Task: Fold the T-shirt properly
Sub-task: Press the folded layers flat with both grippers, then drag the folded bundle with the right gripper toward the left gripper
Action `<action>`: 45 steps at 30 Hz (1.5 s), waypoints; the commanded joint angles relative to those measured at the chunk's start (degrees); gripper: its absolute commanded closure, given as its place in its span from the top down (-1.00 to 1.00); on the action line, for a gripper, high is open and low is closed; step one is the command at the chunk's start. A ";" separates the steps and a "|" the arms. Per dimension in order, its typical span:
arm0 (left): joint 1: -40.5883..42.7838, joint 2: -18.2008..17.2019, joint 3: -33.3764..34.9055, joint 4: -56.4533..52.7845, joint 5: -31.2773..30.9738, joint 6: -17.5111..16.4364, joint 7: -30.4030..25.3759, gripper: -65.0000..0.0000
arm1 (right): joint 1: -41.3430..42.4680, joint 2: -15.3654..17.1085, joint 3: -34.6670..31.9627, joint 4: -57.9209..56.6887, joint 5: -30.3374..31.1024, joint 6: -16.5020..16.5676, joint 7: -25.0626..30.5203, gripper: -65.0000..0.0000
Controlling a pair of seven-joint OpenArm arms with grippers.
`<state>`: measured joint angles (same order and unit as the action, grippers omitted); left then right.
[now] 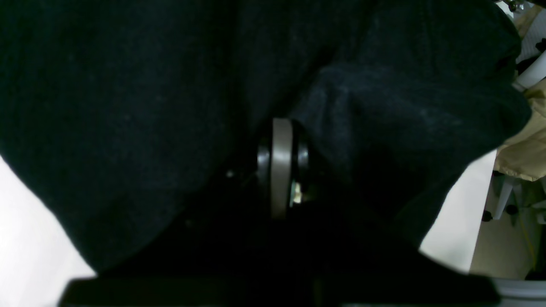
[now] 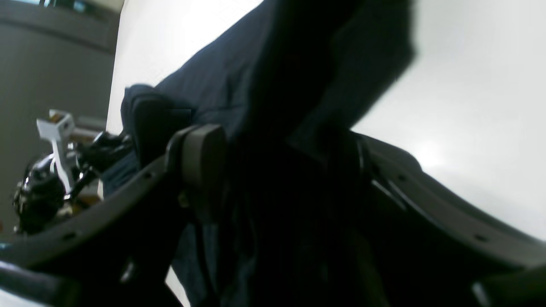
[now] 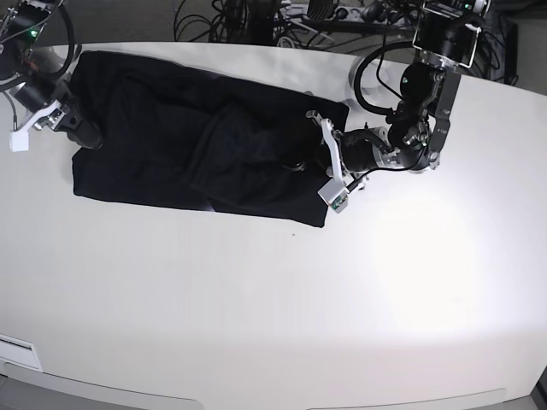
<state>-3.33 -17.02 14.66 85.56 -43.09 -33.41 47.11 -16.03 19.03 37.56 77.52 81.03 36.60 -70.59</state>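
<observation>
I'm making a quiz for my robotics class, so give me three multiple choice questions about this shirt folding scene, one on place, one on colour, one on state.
1. Where does the T-shirt lie on the table?
A. far part
B. near edge
C. hanging off

2. What colour is the visible fabric?
A. white
B. black
C. red

3. What is the right gripper doing?
A. hovering empty
B. parked off the table
C. closed on fabric

Answers: 1 A, base view shows it by the far edge. 2 B, only black shows. 3 A, its jaws are open over the cloth.

White rounded table point(image 3: 256, 325), bright glare patch at right, tangled cables point(image 3: 256, 21) on grey floor behind
</observation>
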 commanded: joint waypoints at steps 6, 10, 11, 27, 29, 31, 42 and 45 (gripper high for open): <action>0.63 -0.92 0.17 -0.52 5.90 1.49 6.45 -1.00 | -0.31 0.02 -2.78 1.62 -1.97 -1.01 -2.40 0.16; 0.61 -0.94 0.17 -0.52 5.95 1.49 6.45 -1.00 | -0.33 0.07 -2.75 6.88 -5.95 -2.40 -2.34 -0.53; 0.59 -0.94 0.17 -0.52 5.92 1.49 6.43 -1.00 | -0.33 0.07 -2.73 8.94 -6.69 -3.26 -2.29 -0.82; -6.12 -0.94 0.17 -0.11 -20.74 -3.23 14.05 -0.93 | -4.70 8.76 -2.64 34.97 -33.51 -9.92 6.56 -1.00; -7.13 -0.94 0.17 -0.11 -23.32 -3.28 15.19 -0.92 | -5.46 8.61 -2.67 34.97 -33.33 -10.23 6.54 -1.00; -7.82 -0.94 0.17 -0.11 -23.98 -3.50 16.02 -0.92 | -6.19 8.44 -2.67 34.93 -33.55 -9.75 6.54 -1.00; -6.78 -1.25 0.17 -0.13 -23.39 -3.50 16.37 -0.92 | -6.19 12.59 -2.64 35.36 -34.49 -12.44 6.49 -1.00; -5.88 -1.25 0.17 -0.15 -23.43 -3.50 16.37 -0.92 | -6.19 12.00 -2.67 36.41 -24.83 -11.63 6.47 -1.00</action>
<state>-8.16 -17.96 15.05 84.68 -65.17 -36.49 64.31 -22.52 29.93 34.37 112.81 55.81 24.95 -65.28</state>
